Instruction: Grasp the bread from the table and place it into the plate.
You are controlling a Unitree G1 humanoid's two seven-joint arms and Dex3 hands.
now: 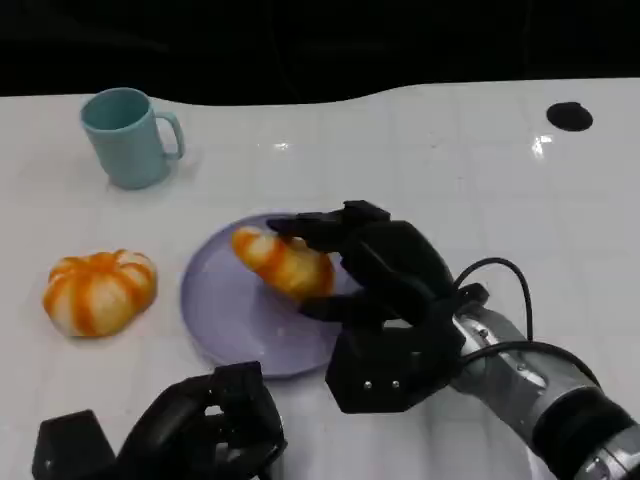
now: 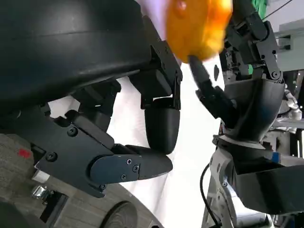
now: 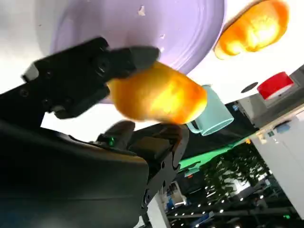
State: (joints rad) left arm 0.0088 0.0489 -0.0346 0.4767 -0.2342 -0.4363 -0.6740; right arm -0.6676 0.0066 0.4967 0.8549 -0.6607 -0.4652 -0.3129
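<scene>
A long orange-and-cream bread roll (image 1: 282,262) is over the lavender plate (image 1: 225,320) at the table's middle, and my right hand (image 1: 385,280) grips it from the right, fingers wrapped over and under it. The right wrist view has the same roll (image 3: 159,95) between black fingers (image 3: 90,71) just off the plate (image 3: 156,23). Whether the roll touches the plate I cannot tell. My left hand (image 1: 195,430) lies low at the front left, fingers curled in and holding nothing; the left wrist view shows its fingers (image 2: 133,164) and the roll (image 2: 197,26) beyond.
A round orange-striped bun (image 1: 98,291) lies left of the plate, also in the right wrist view as the bun (image 3: 254,28). A teal mug (image 1: 128,135) stands at the back left. A black disc (image 1: 569,116) sits at the far right back.
</scene>
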